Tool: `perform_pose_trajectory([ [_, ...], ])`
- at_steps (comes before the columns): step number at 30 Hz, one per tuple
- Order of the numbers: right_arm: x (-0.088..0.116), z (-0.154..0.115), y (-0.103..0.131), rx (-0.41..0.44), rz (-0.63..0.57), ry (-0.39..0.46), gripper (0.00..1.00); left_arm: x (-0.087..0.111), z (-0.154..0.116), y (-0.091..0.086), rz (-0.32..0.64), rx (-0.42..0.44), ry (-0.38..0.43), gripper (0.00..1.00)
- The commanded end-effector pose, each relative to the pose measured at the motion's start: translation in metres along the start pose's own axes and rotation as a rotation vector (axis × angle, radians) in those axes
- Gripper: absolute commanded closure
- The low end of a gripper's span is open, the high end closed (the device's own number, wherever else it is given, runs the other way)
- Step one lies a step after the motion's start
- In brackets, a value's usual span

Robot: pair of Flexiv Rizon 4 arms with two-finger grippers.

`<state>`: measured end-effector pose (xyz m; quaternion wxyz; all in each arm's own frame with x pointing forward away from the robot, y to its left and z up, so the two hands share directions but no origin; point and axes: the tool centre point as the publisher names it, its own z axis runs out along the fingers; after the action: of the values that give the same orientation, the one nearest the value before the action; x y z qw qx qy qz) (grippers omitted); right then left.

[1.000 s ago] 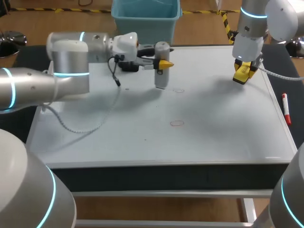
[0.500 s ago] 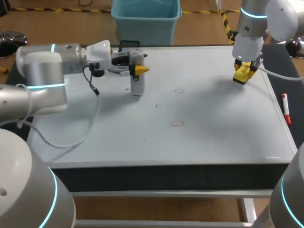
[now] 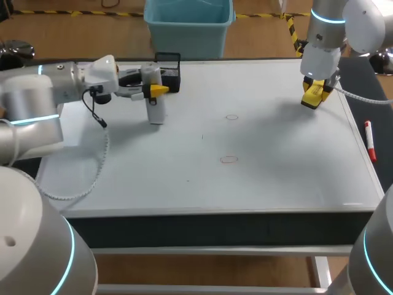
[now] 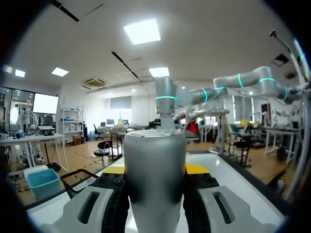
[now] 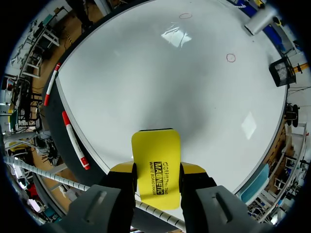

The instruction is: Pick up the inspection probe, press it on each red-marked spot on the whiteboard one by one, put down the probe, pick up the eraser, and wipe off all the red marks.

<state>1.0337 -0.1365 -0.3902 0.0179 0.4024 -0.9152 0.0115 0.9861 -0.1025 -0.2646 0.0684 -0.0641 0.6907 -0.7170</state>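
My left gripper [image 3: 155,88] is shut on the grey cylindrical inspection probe [image 3: 154,96], holding it upright over the whiteboard's [image 3: 276,178] back left part. In the left wrist view the probe [image 4: 154,170] stands between the fingers of the left gripper [image 4: 155,171]. Two red circles are drawn on the board: one [image 3: 231,117] toward the back middle, another [image 3: 228,160] nearer the front; both red circles [image 5: 230,58] [image 5: 185,15] show ahead of the right gripper. My right gripper [image 3: 314,93] hangs above the back right part, shut on the yellow eraser [image 5: 156,162].
A black wire basket [image 3: 168,72] stands at the back left, just behind the probe. A red marker [image 3: 369,140] lies off the board's right edge. A blue bin [image 3: 188,26] sits behind the table.
My left arm has carried the probe leftward across the back of the board, away from the red circles and toward the black basket. The right arm has kept still.
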Motion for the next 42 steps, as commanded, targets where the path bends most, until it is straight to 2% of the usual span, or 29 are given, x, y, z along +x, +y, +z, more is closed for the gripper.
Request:
perform_pose_trajectory([
  [1,0.0,-0.001,-0.001,0.0,-0.002,0.004,1.0,-0.003,-0.014,-0.008,0.012,0.003,-0.013,1.0],
  [7,0.0,-0.001,-0.001,0.0,-0.002,0.004,1.0,-0.014,-0.034,-0.013,0.019,-0.003,-0.05,1.0],
  [21,0.0,-0.001,-0.001,0.0,-0.002,0.004,1.0,-0.014,-0.034,-0.013,0.019,-0.003,-0.05,1.0],
  [28,-0.026,-0.001,0.049,0.014,-0.055,-0.005,1.0,-0.014,-0.034,-0.013,0.019,-0.003,-0.05,1.0],
  [34,-0.054,-0.006,0.091,0.043,-0.04,0.039,1.0,-0.014,-0.034,-0.013,0.019,-0.003,-0.05,1.0],
  [42,-0.09,-0.011,0.153,0.072,-0.153,0.052,1.0,-0.014,-0.034,-0.013,0.019,-0.003,-0.05,1.0],
])
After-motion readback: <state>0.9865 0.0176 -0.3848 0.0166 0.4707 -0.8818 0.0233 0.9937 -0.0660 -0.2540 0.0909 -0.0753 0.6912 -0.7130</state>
